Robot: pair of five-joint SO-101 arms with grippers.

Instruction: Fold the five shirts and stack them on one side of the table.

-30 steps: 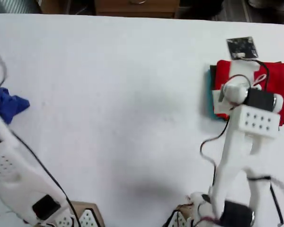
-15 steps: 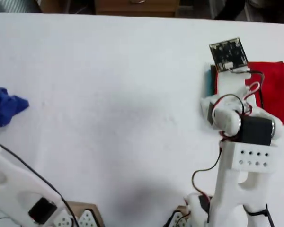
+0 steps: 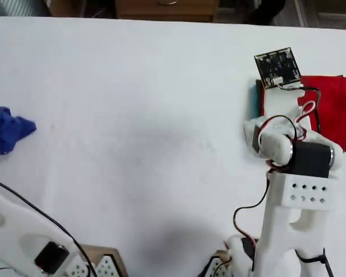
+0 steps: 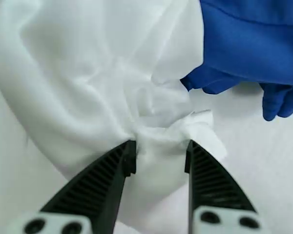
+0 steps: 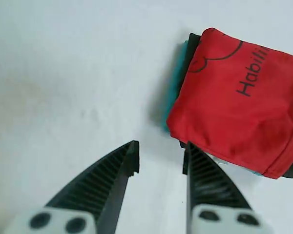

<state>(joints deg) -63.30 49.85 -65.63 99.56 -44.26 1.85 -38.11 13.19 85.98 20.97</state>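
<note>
I see the red shirt [image 5: 234, 97] topping the stack [image 5: 176, 95] at the table's [image 3: 150, 115] right edge, my right gripper [image 5: 158, 158] spread beside it. At the left edge, my left gripper [image 4: 158, 156] is open over the white shirt [image 4: 78, 87] beside the crumpled blue shirt [image 3: 6, 130].

high: overhead, over table [image 3: 132, 115] | wrists: close, along jaws | shared: red shirt [image 3: 334, 104], blue shirt [image 3: 6, 130]

— What do I have on the right?
— I see a folded stack at the right edge of the high view. The red shirt [image 3: 337, 109] lies flat on top, a teal shirt [image 3: 258, 98] peeks out beneath it, and a dark layer [image 5: 191, 41] lies between them.
— And on the left?
— A blue shirt [image 3: 6, 130] lies crumpled at the left edge of the tabletop [image 3: 150, 115]. I see a white shirt [image 4: 88, 73] touching it, bunched and creased.
</note>
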